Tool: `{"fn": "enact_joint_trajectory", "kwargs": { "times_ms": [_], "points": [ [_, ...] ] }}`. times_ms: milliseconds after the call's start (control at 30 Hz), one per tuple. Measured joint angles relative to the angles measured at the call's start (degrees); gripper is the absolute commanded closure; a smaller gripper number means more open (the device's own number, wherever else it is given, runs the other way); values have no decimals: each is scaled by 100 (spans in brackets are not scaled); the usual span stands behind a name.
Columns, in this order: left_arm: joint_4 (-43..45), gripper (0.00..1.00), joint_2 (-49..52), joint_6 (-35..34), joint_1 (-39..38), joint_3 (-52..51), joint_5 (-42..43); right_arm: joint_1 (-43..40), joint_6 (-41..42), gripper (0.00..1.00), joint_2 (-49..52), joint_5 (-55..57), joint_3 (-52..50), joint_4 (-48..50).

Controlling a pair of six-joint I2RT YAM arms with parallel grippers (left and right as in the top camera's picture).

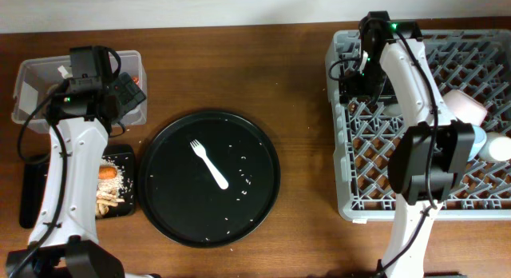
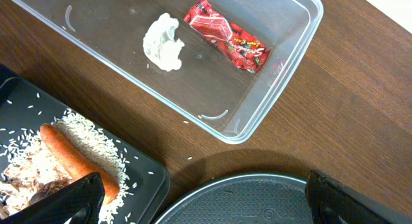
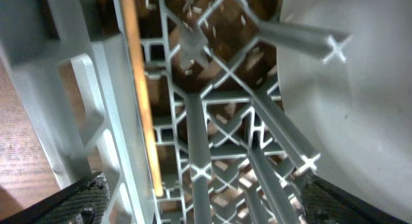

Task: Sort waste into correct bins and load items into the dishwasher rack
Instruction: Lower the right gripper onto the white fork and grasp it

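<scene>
The clear tub [image 1: 32, 78] holds a crumpled white tissue [image 2: 162, 42] and a red wrapper [image 2: 226, 36]. The flat black tray [image 1: 36, 190] holds rice [image 2: 96, 143] and an orange carrot [image 2: 74, 158]. My left gripper [image 1: 128, 90] hovers open and empty between the tub and the round tray, as the left wrist view [image 2: 206, 208] shows. A white fork [image 1: 210, 164] lies on the round black tray [image 1: 160, 154]. My right gripper [image 1: 355, 82] is open low inside the grey rack [image 1: 343, 198]. In the right wrist view [image 3: 206, 211] it is beside a wooden chopstick [image 3: 138, 89] and a pale dish [image 3: 367, 95].
In the rack, right of my right arm, lie a pinkish-white bowl [image 1: 465, 106], a light blue cup [image 1: 479, 140] and a small white cup [image 1: 501, 148]. Rice grains are scattered on the round tray. Upright rack pegs [image 3: 283, 140] stand close around my right gripper.
</scene>
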Motion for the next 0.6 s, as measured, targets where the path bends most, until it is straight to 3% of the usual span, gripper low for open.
{"fn": "enact_joint_trajectory", "kwargs": {
  "times_ms": [133, 200, 300, 600],
  "points": [
    [2, 1, 0, 0, 0, 0, -2, 463, 236, 1, -603, -404, 192, -28],
    [2, 1, 0, 0, 0, 0, -2, 1228, 280, 1, -1237, -710, 337, -7],
    [2, 1, 0, 0, 0, 0, -4, 2127, 321, 1, -1318, -1005, 313, 160],
    [4, 1, 0, 0, 0, 0, 0, 4457, 876, 1, -813, -1290, -2280, 3998]
  ]
}}
